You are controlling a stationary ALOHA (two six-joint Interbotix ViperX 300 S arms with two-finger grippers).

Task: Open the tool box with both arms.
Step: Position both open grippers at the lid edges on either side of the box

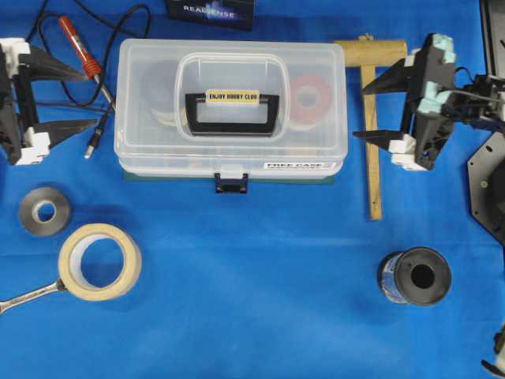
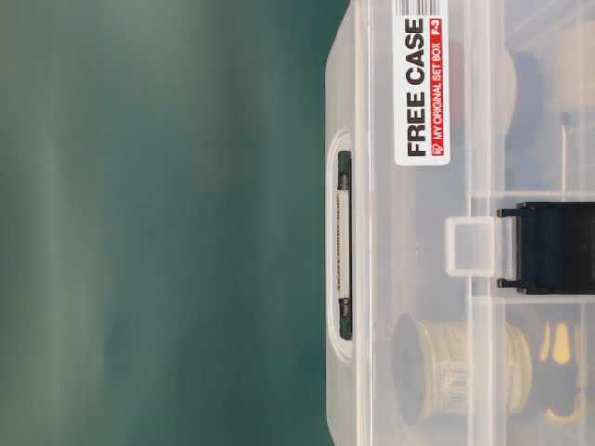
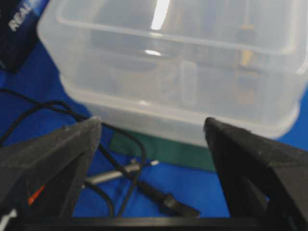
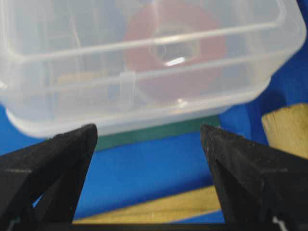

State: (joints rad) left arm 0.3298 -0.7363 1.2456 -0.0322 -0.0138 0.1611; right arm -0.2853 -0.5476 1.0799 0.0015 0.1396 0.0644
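The bench [image 1: 260,276], draped in blue cloth, carries everything in front of me. The tool box [image 1: 229,110] sits at its far middle, lid closed, on a green base. It is a clear rectangular case with a black handle [image 1: 233,114] bearing a yellow label, and its dark blue latch [image 1: 232,183] hangs at the middle of the front edge, swung down open below the seam. A red ring [image 1: 313,99] shows through the lid at its right end.

My left gripper [image 1: 83,101] stands just off the box's left end, jaws apart with nothing between them; the left wrist view shows both black fingers [image 3: 53,159] spread, the box's end wall beyond them and a black cable [image 3: 120,159] on the cloth. My right gripper [image 1: 371,110], with its pale teal parts, stands just off the right end, jaws likewise apart and empty, pointing at the box. Neither touches the case.

Under my right gripper lies a wooden T-shaped tool [image 1: 371,118], its long stem running toward the front. A roll of masking tape [image 1: 100,260] lies front left, touching the head of a metal wrench [image 1: 28,296]. A dark spool [image 1: 416,276] stands front right. A grey ring [image 1: 45,211] lies beside the tape, and a red-handled tool [image 1: 81,49] lies beside the box's left end.
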